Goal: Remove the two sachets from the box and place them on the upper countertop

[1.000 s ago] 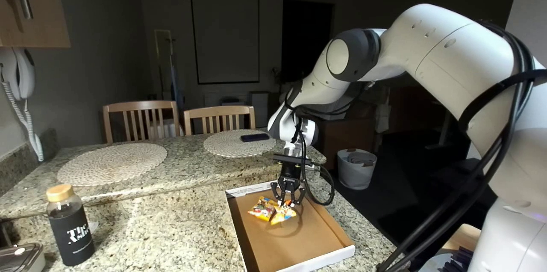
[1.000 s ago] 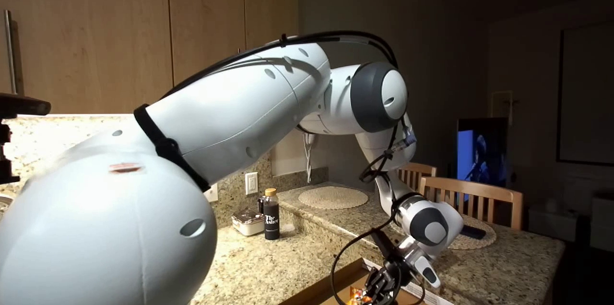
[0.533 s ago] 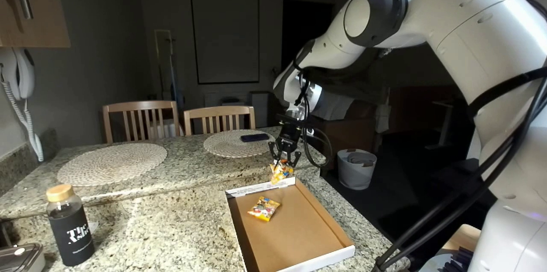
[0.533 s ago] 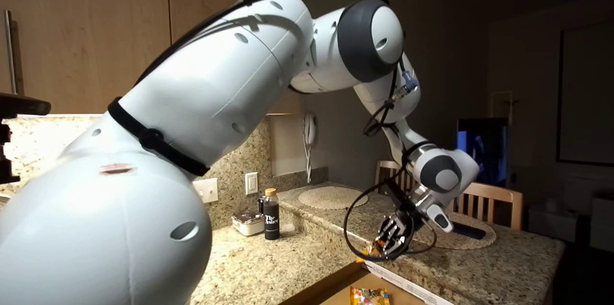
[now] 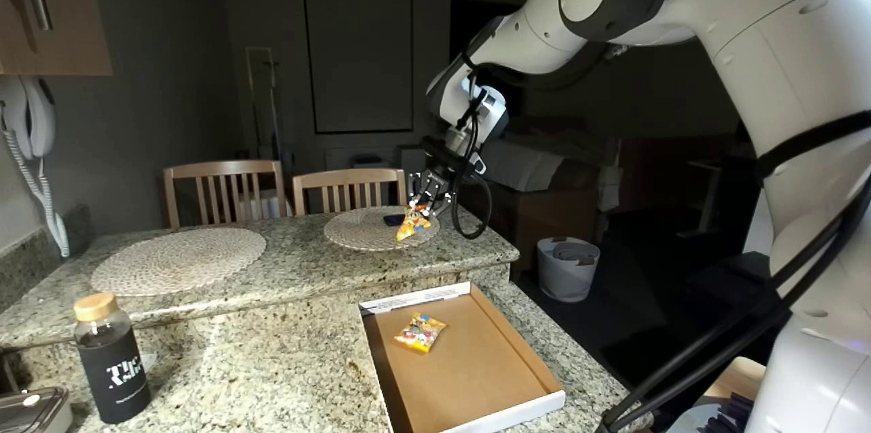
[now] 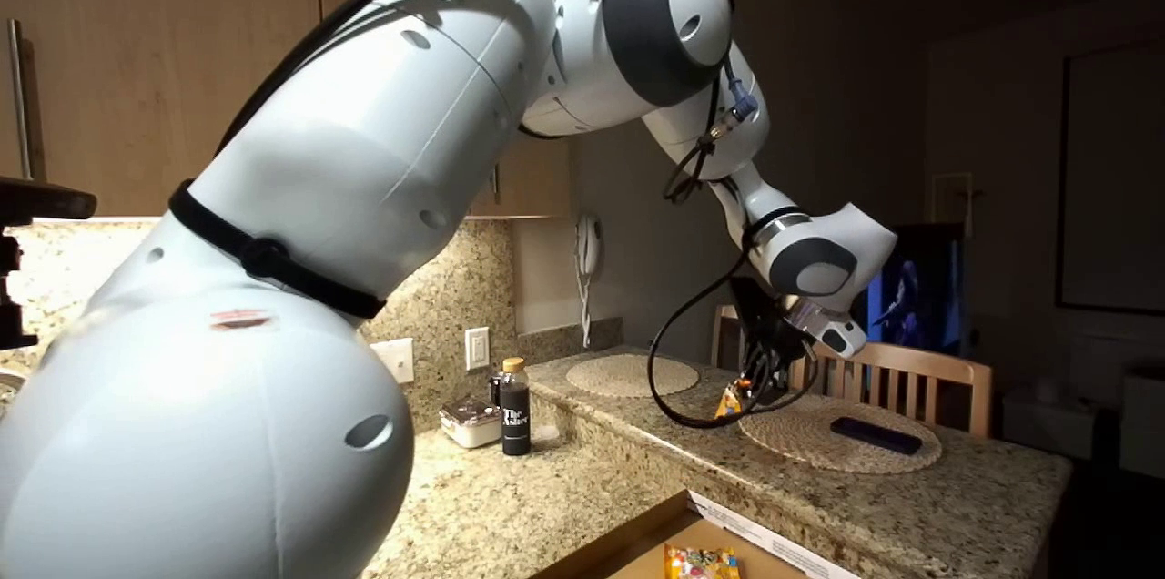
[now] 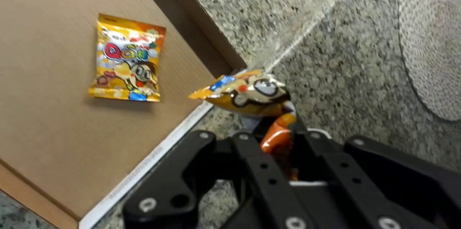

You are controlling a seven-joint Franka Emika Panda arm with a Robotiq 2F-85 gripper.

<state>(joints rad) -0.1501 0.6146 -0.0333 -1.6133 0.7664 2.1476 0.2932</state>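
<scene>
My gripper (image 5: pixel 423 207) is shut on a yellow-orange sachet (image 5: pixel 412 225), which hangs bent from its fingertips above the upper countertop (image 5: pixel 292 269). The held sachet also shows in an exterior view (image 6: pixel 731 400) and in the wrist view (image 7: pixel 252 94), its end pinched between the fingers (image 7: pixel 277 139). The other sachet (image 5: pixel 420 332) lies flat on the floor of the cardboard box (image 5: pixel 476 378), near its end by the raised tier. In the wrist view this sachet (image 7: pixel 128 59) lies left of the held one. The gap between the held sachet and the countertop is hard to judge.
A round placemat (image 5: pixel 360 232) with a dark phone (image 6: pixel 876 435) on it lies near the gripper. Another placemat (image 5: pixel 180 259) lies farther along the upper tier. A bottle (image 5: pixel 112 358) stands on the lower tier. Two wooden chairs (image 5: pixel 350 181) stand behind the counter.
My gripper has taken hold of one sachet, lifted it out of the box and carried it up over the upper countertop. The other sachet has stayed in the box.
</scene>
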